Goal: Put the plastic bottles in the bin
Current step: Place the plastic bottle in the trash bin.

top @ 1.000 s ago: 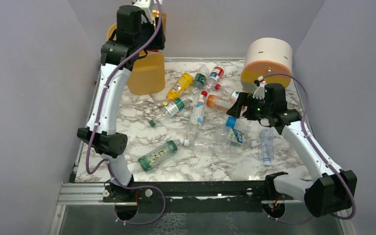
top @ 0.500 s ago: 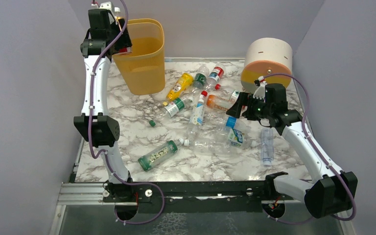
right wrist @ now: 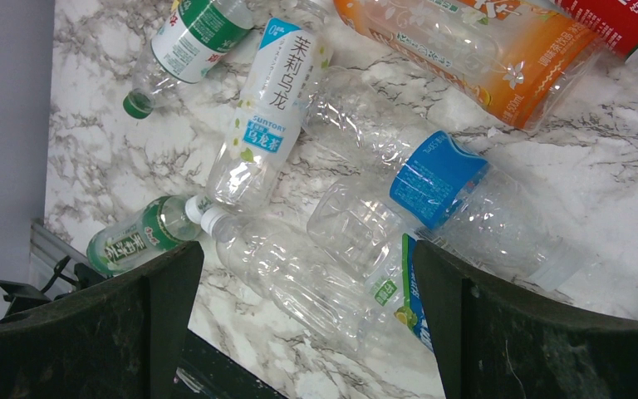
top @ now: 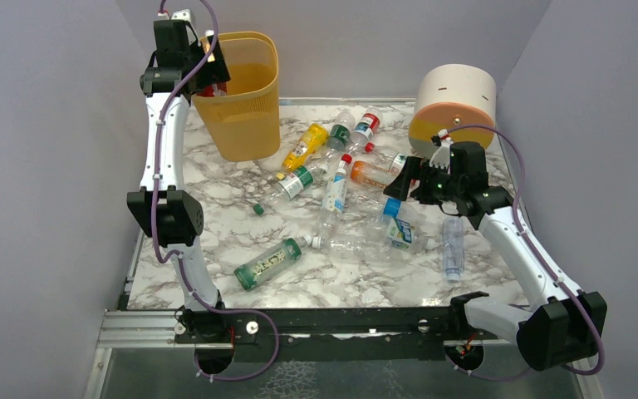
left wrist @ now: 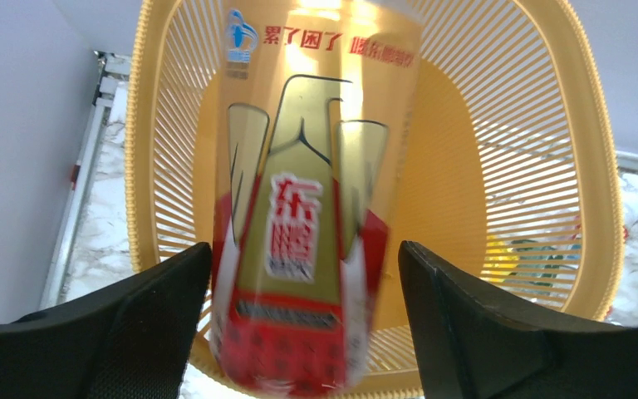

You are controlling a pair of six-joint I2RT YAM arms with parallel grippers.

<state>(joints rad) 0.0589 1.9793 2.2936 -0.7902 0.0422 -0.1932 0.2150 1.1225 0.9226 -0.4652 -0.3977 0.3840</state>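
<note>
Bottles lie scattered over the marble tabletop (top: 216, 204), most in a loose heap right of the middle, and one more is up at the bin (top: 245, 125) in the far left corner. Left end effector (left wrist: 303, 249) is raised over the bin's left rim with its fingers spread wide. Between them is a gold and red labelled bottle (left wrist: 307, 166), blurred, in front of the bin's open mouth. Its left side is against or just beside the left finger, and a strip of yellow bin wall shows between it and the right finger, so the fingers are not clamped on it.

Right end effector (right wrist: 306, 249) hovers over the heap, fingers wide apart and nothing gripped. Beneath it a clear bottle with a blue label (right wrist: 436, 179) lies across a clear white-capped bottle (right wrist: 282, 274). A white and blue labelled bottle (right wrist: 270, 116) lies just beside them, and an orange labelled bottle (right wrist: 482, 58) farther off.

In the top view a green bottle (top: 267, 263) lies alone near the front edge. A clear bottle (top: 453, 245) lies beside the right arm, and a yellow bottle (top: 306, 144) lies near the bin's foot. A green-capped clear bottle lies on the marble, and a round white and orange drum (top: 455, 104) stands in the far right corner
</note>
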